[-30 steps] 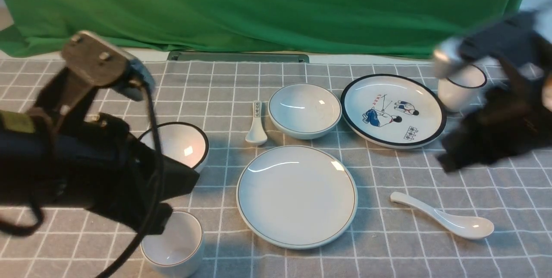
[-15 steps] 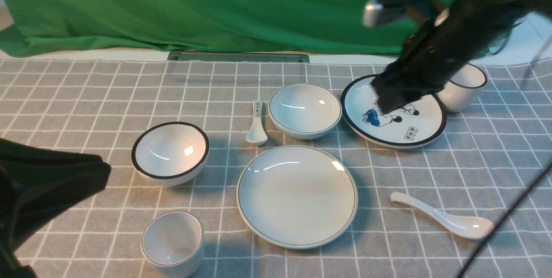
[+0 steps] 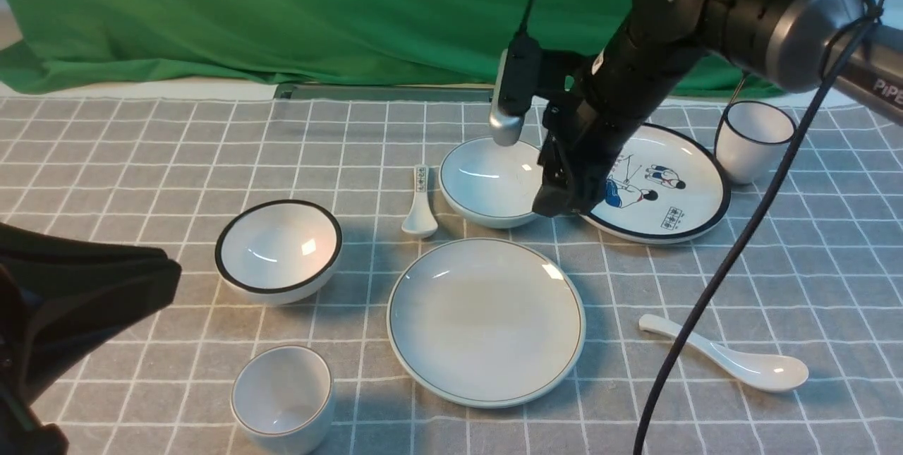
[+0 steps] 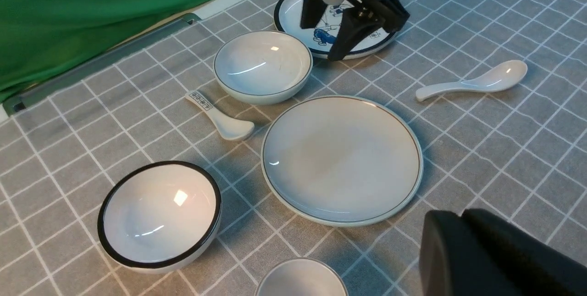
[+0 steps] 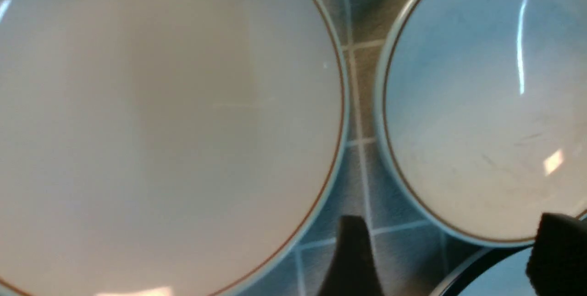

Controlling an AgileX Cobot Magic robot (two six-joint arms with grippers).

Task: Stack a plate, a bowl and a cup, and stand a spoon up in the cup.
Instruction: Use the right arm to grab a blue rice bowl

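Front view: a grey checked cloth (image 3: 811, 286) covers the table. The large round white plate with a thin dark rim line (image 3: 485, 321) lies flat at the centre of the near side. The plain pale white bowl with a thin dark rim line (image 3: 487, 183) stands upright just behind it, a strip of cloth between them. The right gripper (image 3: 557, 201) points down at the bowl's right edge, beside a black-rimmed plate with cartoon figures (image 3: 695, 152). Its jaws are spread wide, and the right wrist view shows one finger (image 5: 351, 259) over that cloth strip and the other at the bowl's rim. The left gripper (image 3: 166, 275) is held high at the left edge, jaws pressed together. The short handleless white cup (image 3: 282, 398) stands upright near-left of the plate. The glossy white ceramic soup spoon (image 3: 734, 360) lies on the cloth to the plate's right.
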